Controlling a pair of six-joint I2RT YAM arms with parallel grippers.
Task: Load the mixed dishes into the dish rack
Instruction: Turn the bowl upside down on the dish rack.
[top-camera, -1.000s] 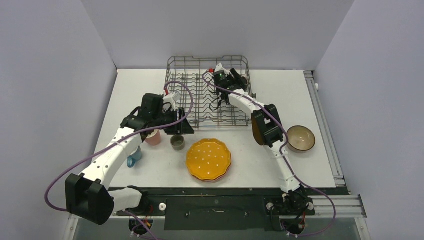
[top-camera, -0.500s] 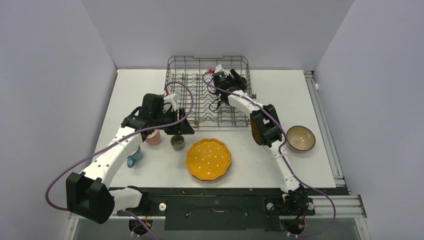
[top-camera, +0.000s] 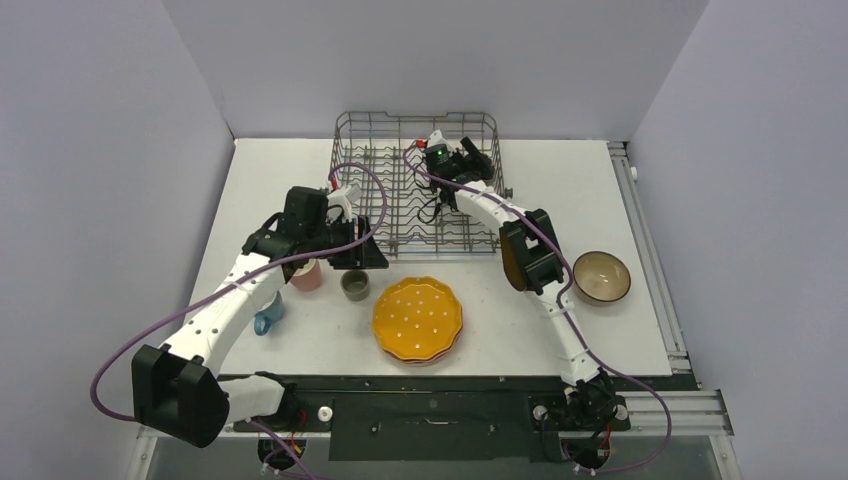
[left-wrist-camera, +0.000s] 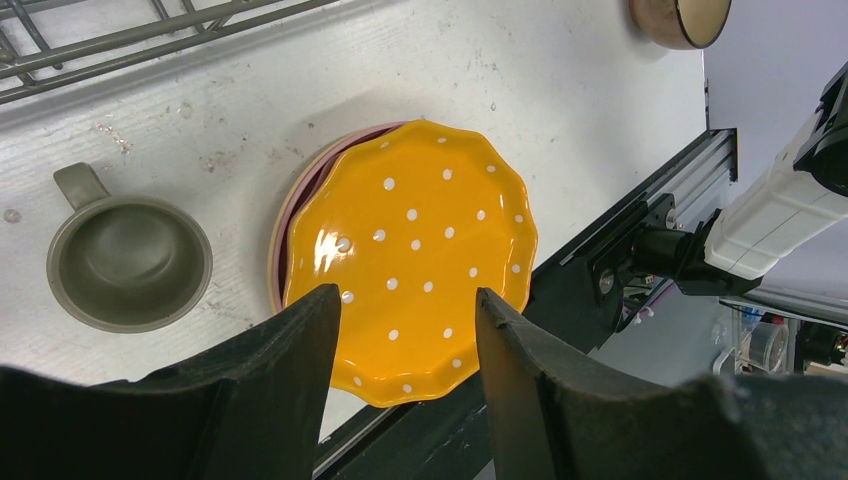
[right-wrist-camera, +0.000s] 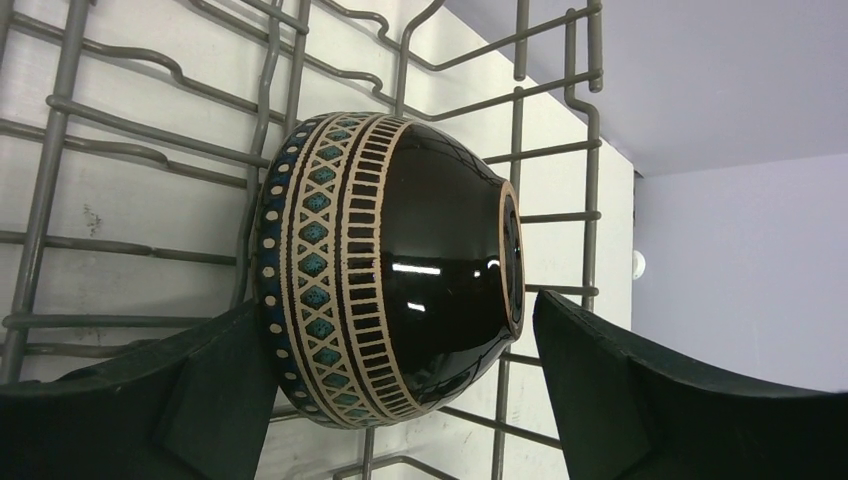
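Right claw (right-wrist-camera: 405, 320) gapes wide, gripping nothing; the dark brown bowl (right-wrist-camera: 400, 260) lies on its side at the far right of the dish rack (top-camera: 395, 200). I've only edged that arm slightly left, and it is empty. Left claw (left-wrist-camera: 405, 300) open, empty.

White table top (top-camera: 270, 180), scuffed and stained in spots. Plain pale lavender-grey left wall (top-camera: 100, 150), far wall (top-camera: 420, 60), right wall (top-camera: 750, 150). Metal rail (top-camera: 665, 290) along table's right edge. Flat, even light.
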